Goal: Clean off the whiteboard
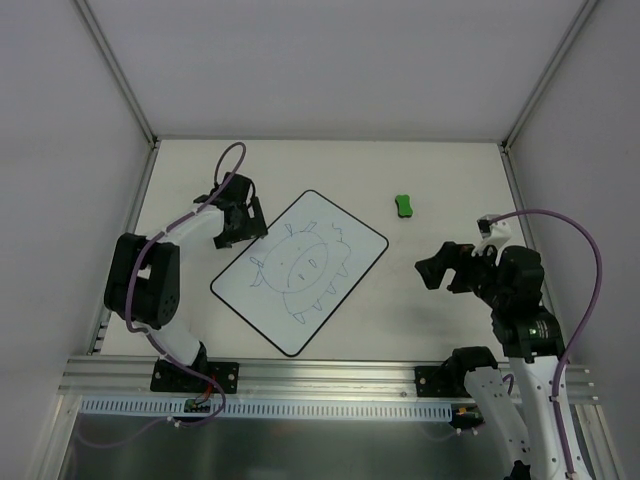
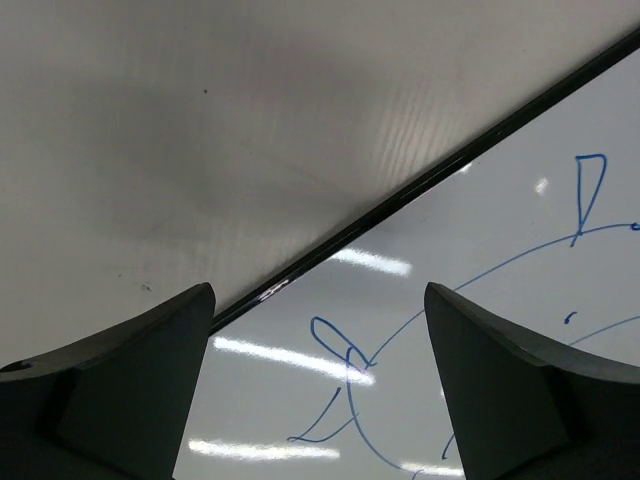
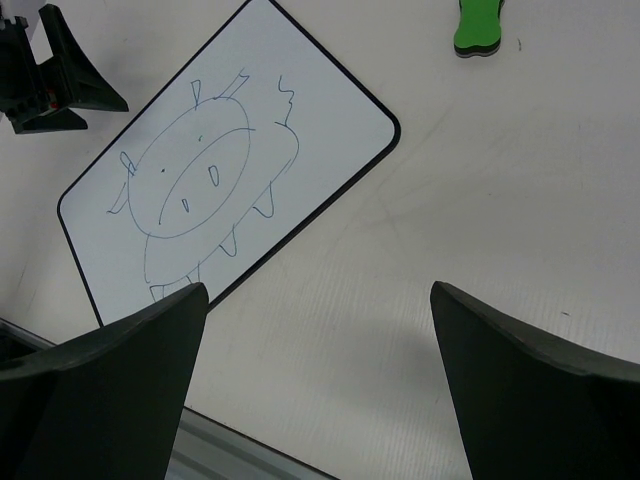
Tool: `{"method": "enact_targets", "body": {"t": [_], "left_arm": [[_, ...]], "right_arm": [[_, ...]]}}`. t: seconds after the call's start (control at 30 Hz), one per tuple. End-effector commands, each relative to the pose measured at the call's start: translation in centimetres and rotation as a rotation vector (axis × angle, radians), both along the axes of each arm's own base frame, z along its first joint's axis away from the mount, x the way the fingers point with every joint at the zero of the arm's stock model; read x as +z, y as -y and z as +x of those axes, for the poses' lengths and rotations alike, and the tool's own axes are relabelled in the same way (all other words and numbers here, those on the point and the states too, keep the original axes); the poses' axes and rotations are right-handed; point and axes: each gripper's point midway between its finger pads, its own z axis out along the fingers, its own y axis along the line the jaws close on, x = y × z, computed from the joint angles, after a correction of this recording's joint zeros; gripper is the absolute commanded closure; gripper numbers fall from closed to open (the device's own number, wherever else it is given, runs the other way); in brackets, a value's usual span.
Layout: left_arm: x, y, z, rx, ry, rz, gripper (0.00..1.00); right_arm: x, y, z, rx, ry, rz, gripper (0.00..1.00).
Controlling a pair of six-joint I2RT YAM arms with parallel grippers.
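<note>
The whiteboard (image 1: 345, 240) lies tilted in the middle of the table, with a blue doodle of a round spiky creature on it. In the left wrist view the whiteboard (image 2: 500, 250) shows its black edge running diagonally. My left gripper (image 1: 243, 228) hovers over the board's upper-left edge, open and holding nothing; its fingers (image 2: 150, 350) straddle that edge. My right gripper (image 1: 440, 268) is open and empty over bare table, right of the board. Its view shows the whole whiteboard (image 3: 330, 110) and the small green eraser block (image 3: 478, 25), which lies beyond the board's far right corner (image 1: 403, 206).
A metal rail (image 1: 330, 375) runs along the near table edge, also seen at the bottom left of the right wrist view (image 3: 240, 450). White walls with metal corner posts (image 1: 115, 70) close in the left, back and right sides.
</note>
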Motion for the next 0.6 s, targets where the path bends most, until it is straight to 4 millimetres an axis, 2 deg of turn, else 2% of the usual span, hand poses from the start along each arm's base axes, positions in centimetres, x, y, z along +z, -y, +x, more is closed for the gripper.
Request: {"method": "enact_targets", "body": {"t": [0.0, 0.13, 0.3, 0.47, 0.57], "left_arm": [[-1.4, -0.2, -1.4, -0.014, -0.055, 0.004, 0.13], [-3.1, 0.0, -1.9, -0.008, -0.106, 0.001, 0.21], [-3.6, 0.1, -1.3, 0.005, -0.111, 0.005, 0.31], [-4.2, -0.2, -0.7, 0.000, -0.116, 0.023, 0.32], [-4.8, 0.5, -1.2, -0.019, -0.144, -0.011, 0.34]], "right_arm": [[0.8, -0.7, 0.3, 0.041, 0.048, 0.015, 0.01], [0.3, -0.9, 0.4, 0.047, 0.035, 0.021, 0.01], [0.2, -1.1, 0.2, 0.053, 0.030, 0.033, 0.01], [0.3, -1.1, 0.0, 0.056, 0.039, 0.036, 0.01], [0.4, -1.1, 0.0, 0.058, 0.045, 0.035, 0.01]]}}
